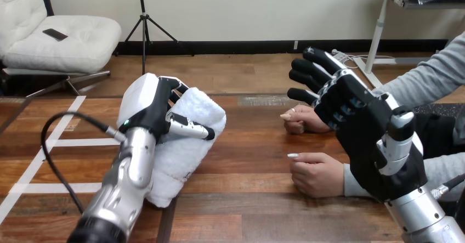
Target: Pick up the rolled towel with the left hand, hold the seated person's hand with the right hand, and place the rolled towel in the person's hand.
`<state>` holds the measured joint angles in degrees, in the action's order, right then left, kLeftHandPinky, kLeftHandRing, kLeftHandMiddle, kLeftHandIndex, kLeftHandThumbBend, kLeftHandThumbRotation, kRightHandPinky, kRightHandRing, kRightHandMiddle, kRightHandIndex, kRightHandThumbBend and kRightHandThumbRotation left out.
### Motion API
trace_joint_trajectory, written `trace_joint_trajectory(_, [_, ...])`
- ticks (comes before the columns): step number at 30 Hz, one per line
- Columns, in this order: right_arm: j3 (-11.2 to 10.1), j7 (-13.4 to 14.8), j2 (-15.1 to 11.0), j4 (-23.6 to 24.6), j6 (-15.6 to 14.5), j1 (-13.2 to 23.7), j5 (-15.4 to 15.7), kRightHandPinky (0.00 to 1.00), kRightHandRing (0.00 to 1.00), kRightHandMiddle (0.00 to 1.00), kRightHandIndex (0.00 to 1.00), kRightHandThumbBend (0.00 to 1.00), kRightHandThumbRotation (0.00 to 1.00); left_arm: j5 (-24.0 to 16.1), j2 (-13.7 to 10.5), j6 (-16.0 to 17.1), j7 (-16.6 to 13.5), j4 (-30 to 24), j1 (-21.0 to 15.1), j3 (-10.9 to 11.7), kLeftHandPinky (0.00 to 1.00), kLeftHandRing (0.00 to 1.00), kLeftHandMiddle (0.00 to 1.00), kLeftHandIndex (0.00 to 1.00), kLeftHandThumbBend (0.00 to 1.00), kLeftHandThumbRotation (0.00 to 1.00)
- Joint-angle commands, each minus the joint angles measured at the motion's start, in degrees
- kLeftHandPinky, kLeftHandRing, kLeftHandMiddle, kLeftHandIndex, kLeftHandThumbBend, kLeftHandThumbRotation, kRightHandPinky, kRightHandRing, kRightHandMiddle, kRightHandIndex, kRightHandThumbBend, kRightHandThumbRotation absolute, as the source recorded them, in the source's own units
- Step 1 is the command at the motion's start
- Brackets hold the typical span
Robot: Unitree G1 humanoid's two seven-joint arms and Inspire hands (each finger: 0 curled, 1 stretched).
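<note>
**Mia:** Where is the towel?

**Ben:** The towel [200, 117] is on the left side of the table [247, 199]. The left hand [147, 103] has its fingers and thumb curled round it. I cannot tell if the low end rests on the wood.

**Mia:** And the right hand?

**Ben:** The right hand [356, 117] is up on the right. It is wide, with straight fingers, and it holds nothing. It hangs over the person's arm.

**Mia:** Where are the person's hands?

**Ben:** Both lie on the table at the right, fingers curled under. The person's far hand [301, 121] is by the right hand's fingertips. The person's near hand [318, 173] is just left of its palm.

**Mia:** What comes next?

**Ben:** I think the right hand needs to take one of them. The near one looks easiest. It is best to go down slowly, slip the fingers under and close softly, with no squeeze. The person's hand needs to end palm up and open, or the towel has nowhere to go.

**Mia:** Is there room?

**Ben:** Yes. Bare wood lies between the towel and the hands, so the left hand can go straight right. The far edge is close behind the towel, so it is best not to push that way. The person's two hands are near each other, so watch for a bump.
</note>
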<state>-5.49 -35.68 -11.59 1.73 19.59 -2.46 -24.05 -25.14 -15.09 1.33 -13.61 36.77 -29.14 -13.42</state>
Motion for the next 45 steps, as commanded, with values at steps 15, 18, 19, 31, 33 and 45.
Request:
trace_joint_trajectory(15, [-1.3,-1.0,-4.3,-15.7,7.5,10.3,8.5,0.92,0.92,0.92,0.92,1.0,1.0,7.7,0.9,8.3,-3.8,-39.0,17.4,12.7,0.27,0.32,0.38,0.42,0.63,0.0])
trace_joint_trajectory(18, [-1.4,-0.8,-5.1,-17.2,7.8,11.1,9.6,0.93,0.93,0.92,0.93,0.99,1.0,8.2,0.8,9.0,-3.6,-40.5,19.0,13.2,0.28,0.33,0.39,0.42,0.63,0.0])
trace_joint_trajectory(19, [-1.5,-0.6,-5.3,-17.6,7.7,11.3,10.0,0.94,0.93,0.92,0.92,0.99,1.0,8.3,0.8,9.3,-3.6,-40.9,19.5,13.4,0.28,0.33,0.39,0.42,0.63,0.0])
trace_joint_trajectory(31, [-1.9,1.1,-7.6,-24.8,10.9,15.0,13.7,0.94,0.92,0.9,0.9,0.94,1.0,9.9,1.7,13.5,-4.7,-44.4,24.4,15.2,0.29,0.34,0.39,0.42,0.63,0.0])
trace_joint_trajectory(33, [-1.9,2.0,-8.0,-25.8,11.3,15.5,14.8,0.94,0.91,0.9,0.9,0.94,1.0,10.7,2.0,14.8,-4.9,-44.4,25.0,15.5,0.29,0.34,0.39,0.42,0.64,0.0])
trace_joint_trajectory(45, [-1.7,4.1,-10.2,-35.8,16.5,19.9,18.3,0.91,0.91,0.89,0.88,0.92,1.0,13.1,3.7,22.5,-6.1,-43.7,27.5,16.7,0.32,0.34,0.39,0.42,0.67,0.0])
